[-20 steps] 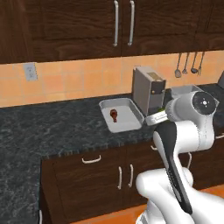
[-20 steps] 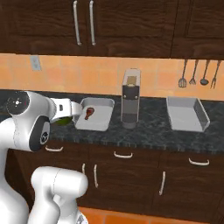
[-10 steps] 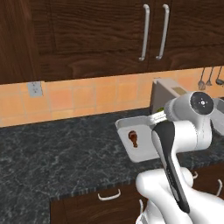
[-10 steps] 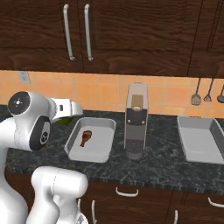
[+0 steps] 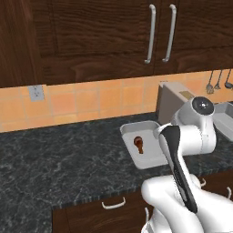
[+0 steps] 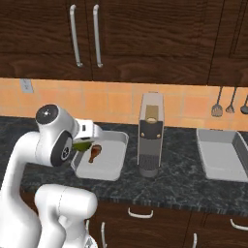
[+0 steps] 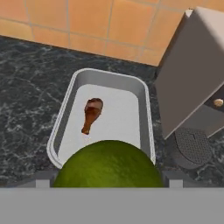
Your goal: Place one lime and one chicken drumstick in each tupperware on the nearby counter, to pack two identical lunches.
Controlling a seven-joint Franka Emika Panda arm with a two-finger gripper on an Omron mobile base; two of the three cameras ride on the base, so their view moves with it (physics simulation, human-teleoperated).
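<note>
Lime (image 7: 108, 164) hides claw (image 7: 107, 181) tips; tupperware (image 5: 129, 134) half-hidden behind arm

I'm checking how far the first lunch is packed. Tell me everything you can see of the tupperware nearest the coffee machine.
The tupperware is a shallow, light-grey rectangular tray with rounded corners and a raised rim, plastic by its look. It sits flat on the dark marbled counter, just left of the coffee machine, a short way out from the orange tiled wall. One brown chicken drumstick lies inside on its floor. The gripper hangs above its near end, shut on the lime, which is not yet inside.
</note>
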